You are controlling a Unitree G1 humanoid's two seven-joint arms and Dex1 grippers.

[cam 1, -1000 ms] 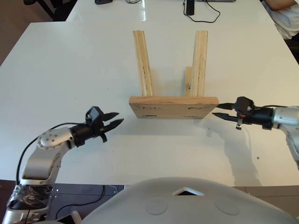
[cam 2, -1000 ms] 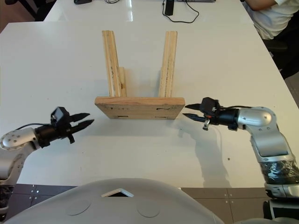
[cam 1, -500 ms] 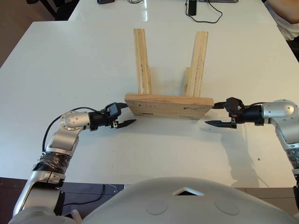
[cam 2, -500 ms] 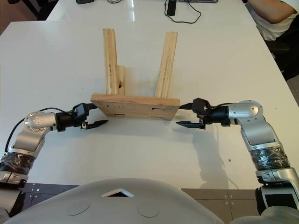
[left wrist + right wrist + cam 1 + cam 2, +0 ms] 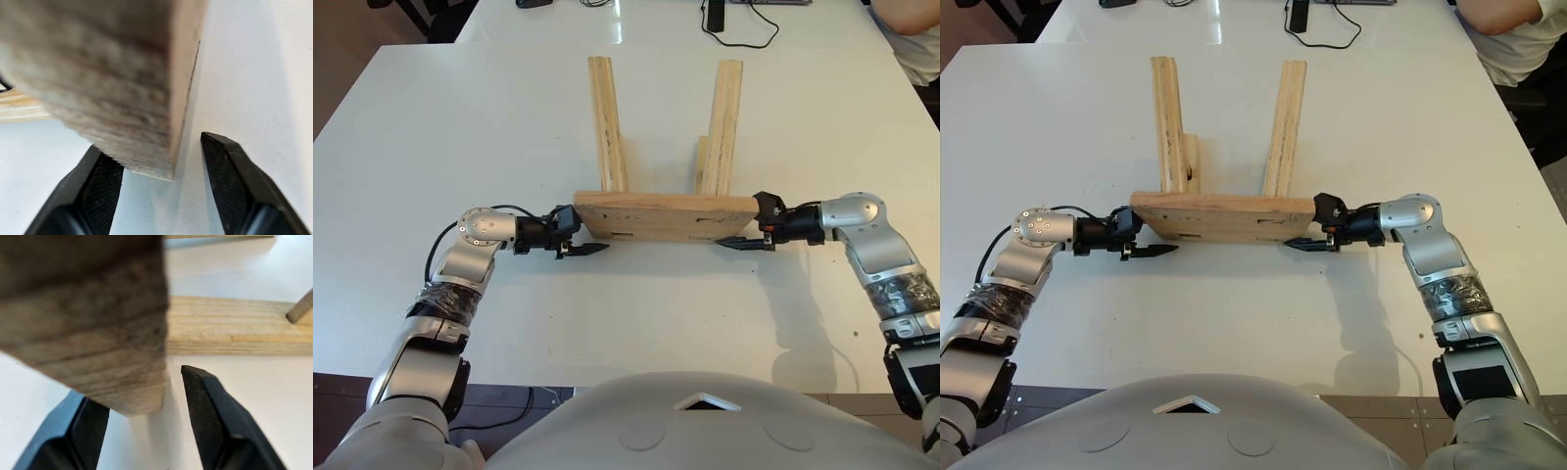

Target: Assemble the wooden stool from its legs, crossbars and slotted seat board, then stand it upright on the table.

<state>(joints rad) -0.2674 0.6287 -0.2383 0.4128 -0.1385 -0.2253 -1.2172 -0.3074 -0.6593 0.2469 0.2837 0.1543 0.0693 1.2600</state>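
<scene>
L gripper (image 5: 579,235) & R gripper (image 5: 744,227) sit nearest, low over the white table (image 5: 460,127), one at each end of the pale slotted wooden seat board (image 5: 661,215). Both sets of jaws are spread, straddling the board's end edges. Wrist views show a dark finger (image 5: 98,181) on either side of the end grain with table visible in the gap, so prob. not clamped yet.

The board stands on its long edge, slots facing the robot. Behind it two long pale wooden legs (image 5: 607,122) lie flat, pointing away. A shorter wooden piece (image 5: 702,166) shows beside the R-hand leg; can't tell if crossbar or another leg. Black cable (image 5: 744,34) at the far table edge.

Progress, judged: assy. looks done, legs seated in the board and stool lying on its side. Left to do: close both grips on the board ends, tip it up, stand it on its legs.
</scene>
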